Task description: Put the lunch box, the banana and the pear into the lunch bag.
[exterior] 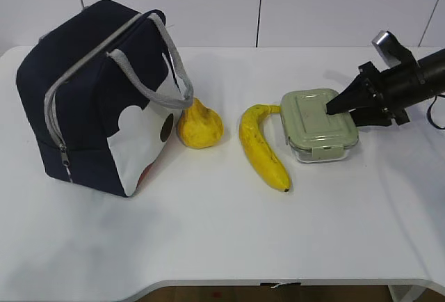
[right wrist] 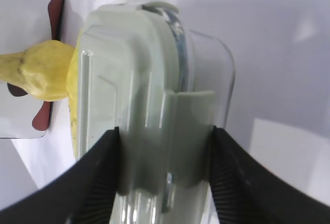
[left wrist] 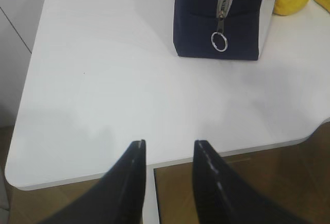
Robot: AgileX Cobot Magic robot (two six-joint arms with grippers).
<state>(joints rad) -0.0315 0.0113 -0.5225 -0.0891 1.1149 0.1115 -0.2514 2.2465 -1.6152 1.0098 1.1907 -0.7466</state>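
Right gripper (right wrist: 164,146) straddling lunch box (right wrist: 139,95), fingers flanking its clip

The right arm (exterior: 417,72) is matte black, a thick rounded tube with a small silver-grey block mounted on top of its wrist and a thin black cable looping below it at the picture's edge. It narrows to the right gripper (exterior: 338,107), two black wedge-shaped fingers tapering to points. Seen close, the right gripper's fingers (right wrist: 242,182) have fine ribbed inner faces. The left gripper (left wrist: 167,149) has two similar dark tapering fingers (left wrist: 135,177).
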